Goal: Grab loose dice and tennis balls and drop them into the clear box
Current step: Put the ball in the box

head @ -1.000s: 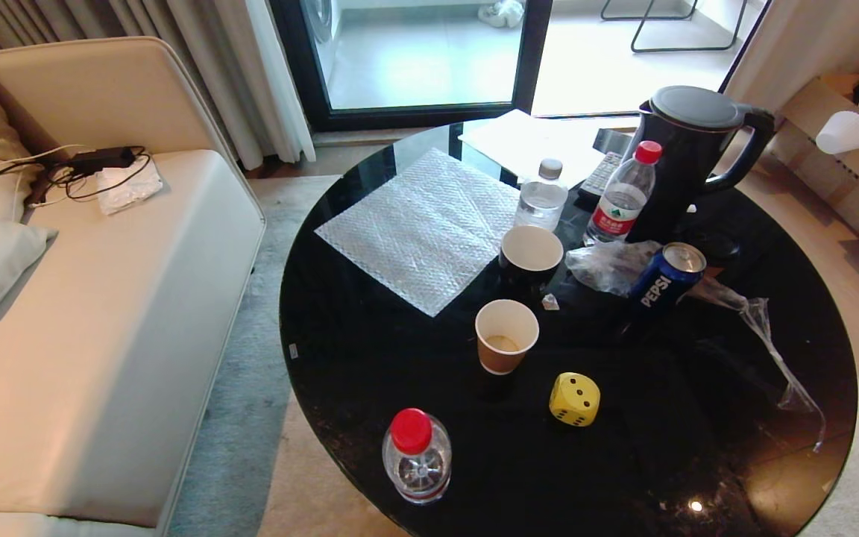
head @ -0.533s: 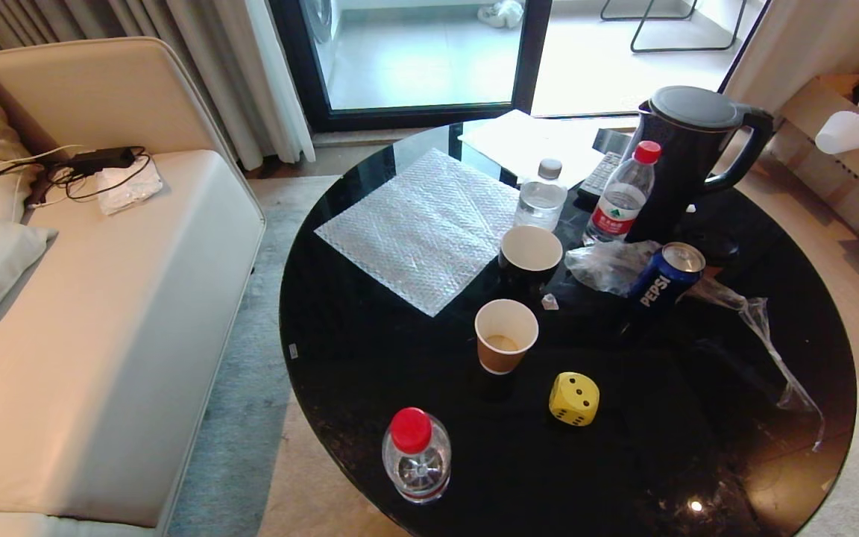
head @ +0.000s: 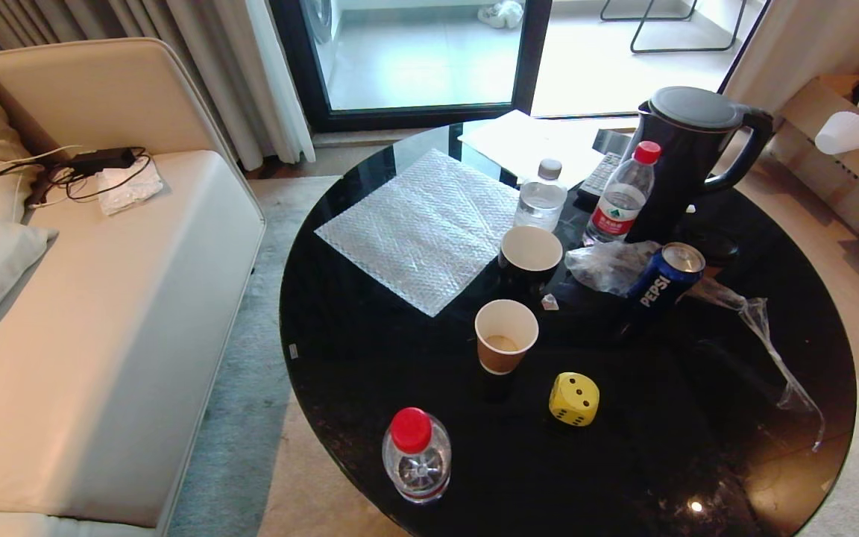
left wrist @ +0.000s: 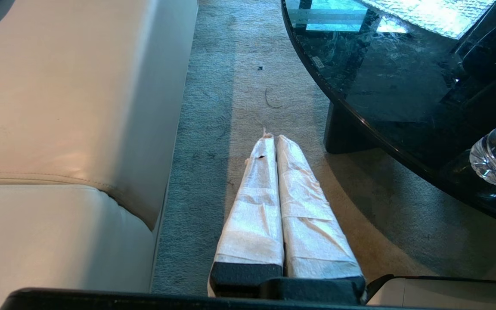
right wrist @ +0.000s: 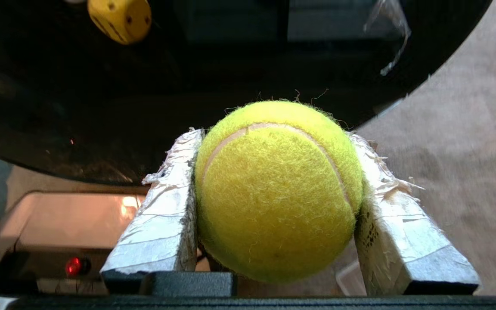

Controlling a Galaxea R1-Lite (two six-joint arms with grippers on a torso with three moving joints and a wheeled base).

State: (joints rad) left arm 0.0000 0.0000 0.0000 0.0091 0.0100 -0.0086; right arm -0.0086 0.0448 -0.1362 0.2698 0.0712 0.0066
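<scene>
Tennis ball (right wrist: 276,189) clamped in right gripper (right wrist: 274,193) near table edge (right wrist: 385,113).

Light, fuzzy, springy; held across widest girth. Left gripper (left wrist: 272,137) pressed shut over carpet. Farther on, yellow die (head: 574,399) on tabletop: stiff, gripped best across flat faces. Clear box unseen. Head view unchanged from earlier.

Neither arm showed in the head view. The right gripper (right wrist: 274,150) held a tennis ball (right wrist: 276,189) between its two tape-wrapped fingers (right wrist: 166,215), one pressed against each side of the ball, so the jaws stood spread to the ball's width. It hung high, just outside the near edge of the tabletop (right wrist: 187,86). The left gripper (left wrist: 272,137) was parked high, off the left edge of the tabletop, its wrapped fingers pressed flat together from base to tip, carrying nothing.
</scene>
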